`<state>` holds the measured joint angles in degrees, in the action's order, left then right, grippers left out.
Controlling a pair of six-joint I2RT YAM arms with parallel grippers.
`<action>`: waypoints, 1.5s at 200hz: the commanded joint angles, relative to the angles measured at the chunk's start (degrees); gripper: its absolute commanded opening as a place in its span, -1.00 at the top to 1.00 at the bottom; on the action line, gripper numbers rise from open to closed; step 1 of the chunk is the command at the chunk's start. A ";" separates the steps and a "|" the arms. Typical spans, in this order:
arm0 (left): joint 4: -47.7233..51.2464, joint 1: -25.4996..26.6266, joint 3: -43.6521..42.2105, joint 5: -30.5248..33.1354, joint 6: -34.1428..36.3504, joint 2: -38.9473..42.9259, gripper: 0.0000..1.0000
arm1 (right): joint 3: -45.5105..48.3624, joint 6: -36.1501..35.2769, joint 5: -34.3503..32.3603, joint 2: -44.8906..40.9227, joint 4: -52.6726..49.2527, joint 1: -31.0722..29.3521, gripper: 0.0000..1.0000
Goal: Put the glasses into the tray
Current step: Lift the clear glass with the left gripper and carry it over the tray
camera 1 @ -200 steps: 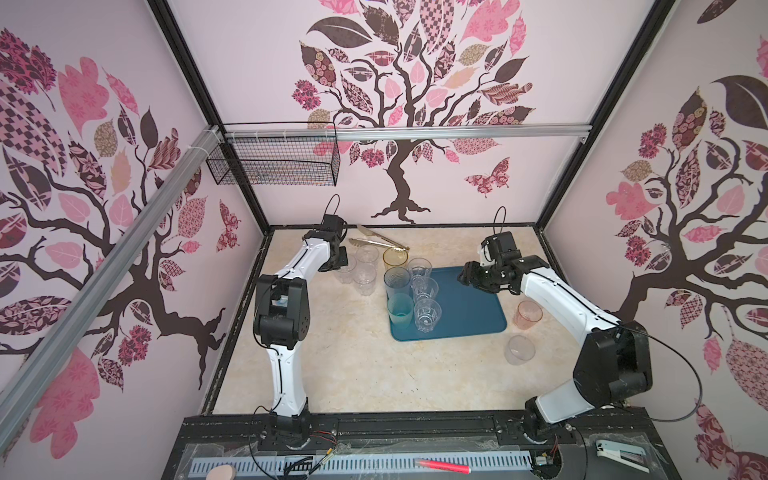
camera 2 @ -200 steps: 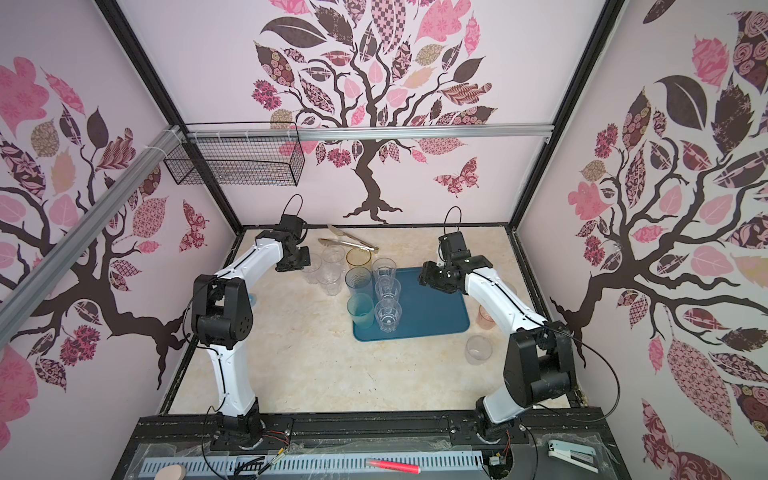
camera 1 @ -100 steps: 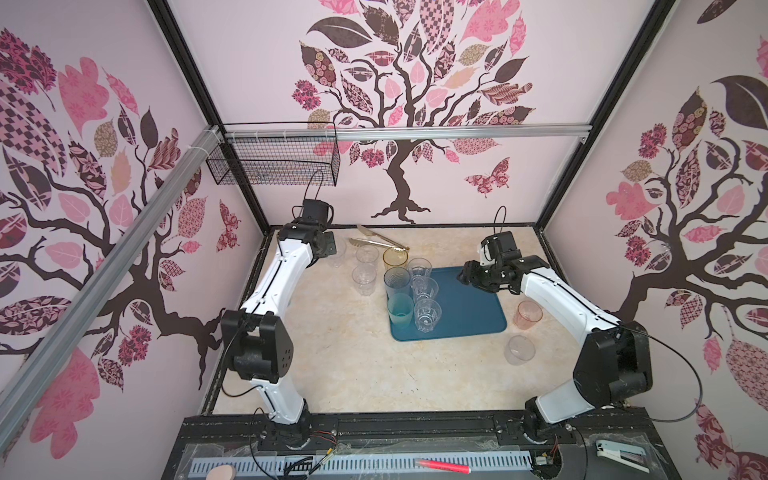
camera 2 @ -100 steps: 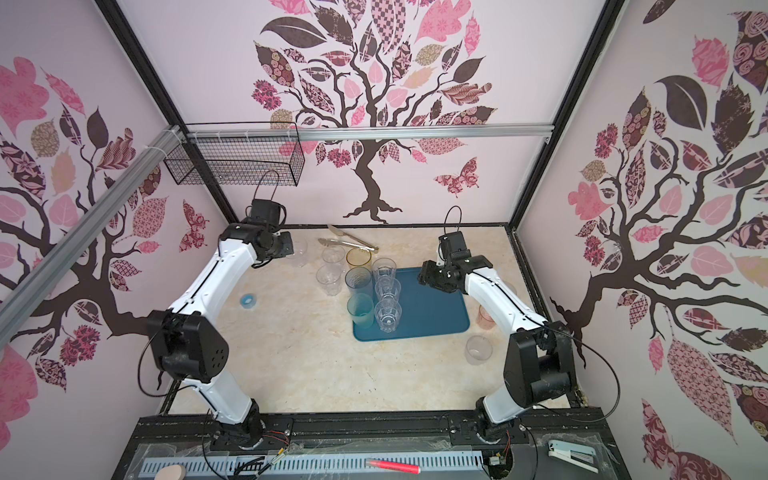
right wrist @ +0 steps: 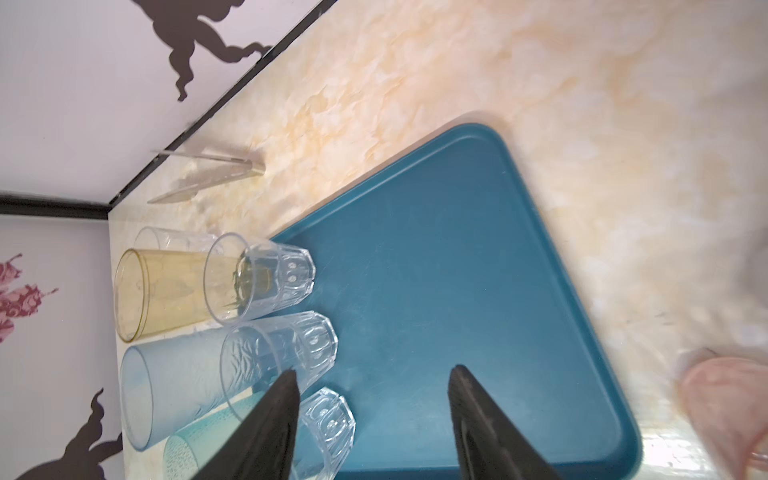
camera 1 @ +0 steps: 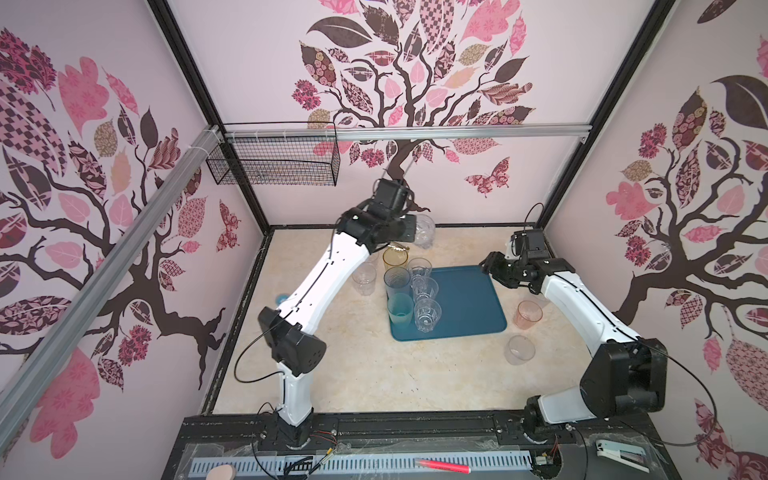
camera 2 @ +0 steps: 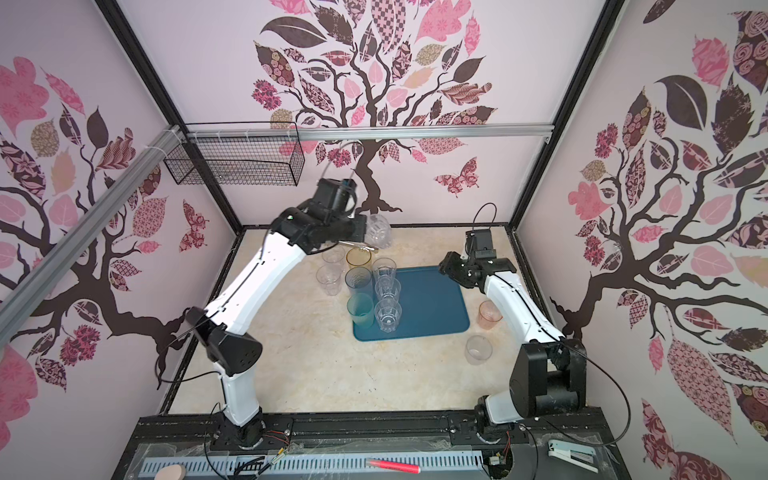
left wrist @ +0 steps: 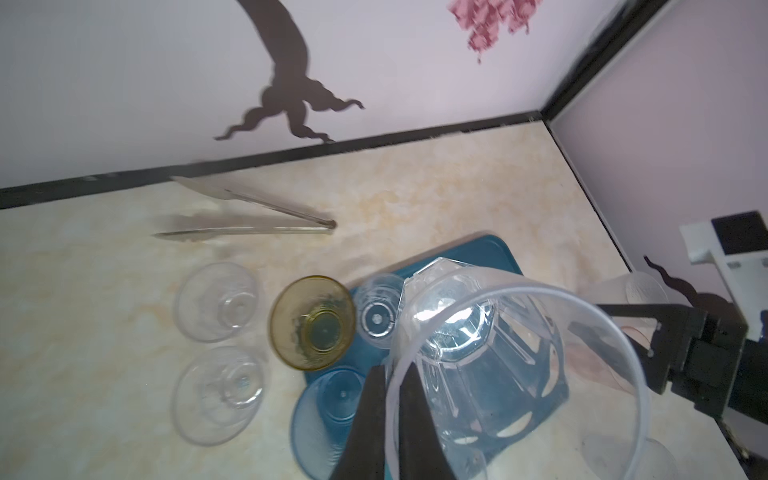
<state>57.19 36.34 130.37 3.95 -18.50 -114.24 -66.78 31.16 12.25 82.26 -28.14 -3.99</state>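
Note:
My left gripper (left wrist: 392, 415) is shut on the rim of a clear faceted glass (left wrist: 498, 353), which hangs tilted in the air near the back wall in both top views (camera 1: 424, 237) (camera 2: 378, 232). Below it lies the teal-blue tray (camera 1: 465, 299) (right wrist: 436, 270). Along the tray's left side stand three clear faceted glasses (camera 1: 424, 289), a blue one (camera 1: 397, 282) and a teal one (camera 1: 401, 311). An amber glass (camera 1: 395, 257) and two clear glasses (camera 2: 329, 278) stand on the table to the left. My right gripper (right wrist: 374, 374) (camera 1: 488, 266) is open and empty over the tray's far right corner.
A pink glass (camera 1: 528, 315) and a clear glass (camera 1: 519, 350) stand on the table right of the tray. Metal tongs (left wrist: 249, 216) lie by the back wall. A wire basket (camera 1: 274, 164) hangs at the back left. A small blue round object (camera 1: 282, 298) lies behind my left arm.
My left arm has swung from the back left corner to the right along the back wall and risen, with the clear glass now showing in its grip. The right arm has moved a little.

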 commanded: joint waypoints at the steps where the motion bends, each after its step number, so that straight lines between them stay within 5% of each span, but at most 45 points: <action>1: -0.74 0.63 4.43 -4.06 -1.50 -5.15 1.00 | 1.57 1.84 -2.84 -3.38 0.03 0.42 -0.21; 74: -2.32 2.85 12.84 -4.90 1.54 -19.57 1.00 | 4.48 1.96 -3.09 -4.17 0.92 1.04 -0.22; 300: -7.70 4.07 14.04 0.23 5.86 -31.12 0.90 | 5.39 1.85 -0.04 -3.51 1.95 1.04 -0.20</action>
<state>51.51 40.18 142.08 4.51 -12.99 -144.92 -61.73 32.84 11.73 79.48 -26.28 -3.22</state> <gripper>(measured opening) 0.059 0.605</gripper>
